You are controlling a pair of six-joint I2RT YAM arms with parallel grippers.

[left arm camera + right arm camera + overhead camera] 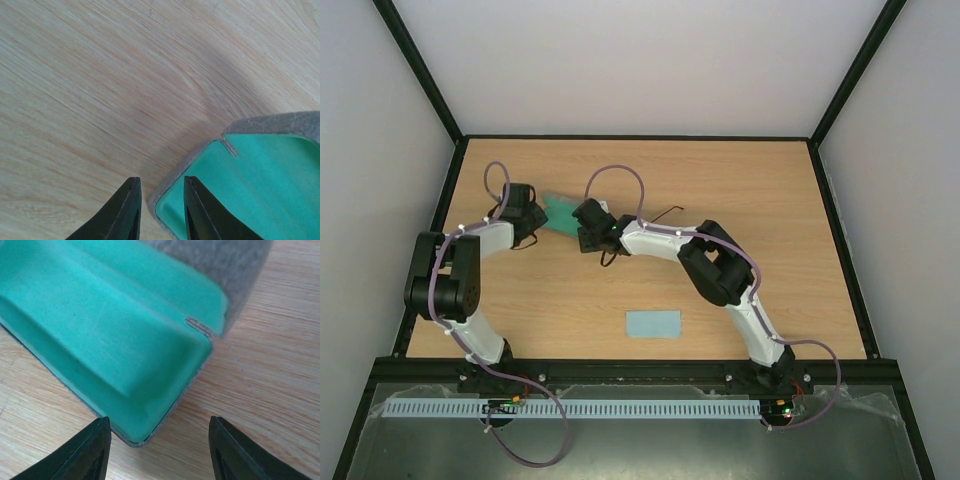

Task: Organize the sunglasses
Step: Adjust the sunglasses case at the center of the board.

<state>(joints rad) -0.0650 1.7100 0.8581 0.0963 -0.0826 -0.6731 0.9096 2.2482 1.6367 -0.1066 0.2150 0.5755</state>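
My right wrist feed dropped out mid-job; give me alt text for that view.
An open grey case with green lining lies on the wooden table, and the visible part of its interior holds nothing. Its near corner points into the gap between the fingers of the open right gripper.

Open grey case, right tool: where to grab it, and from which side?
Probably take the case by the end wall nearest the right tool, coming from above: one finger on the green lining, one on the grey outside. That wall looks thin and upright, and the open jaws face it.
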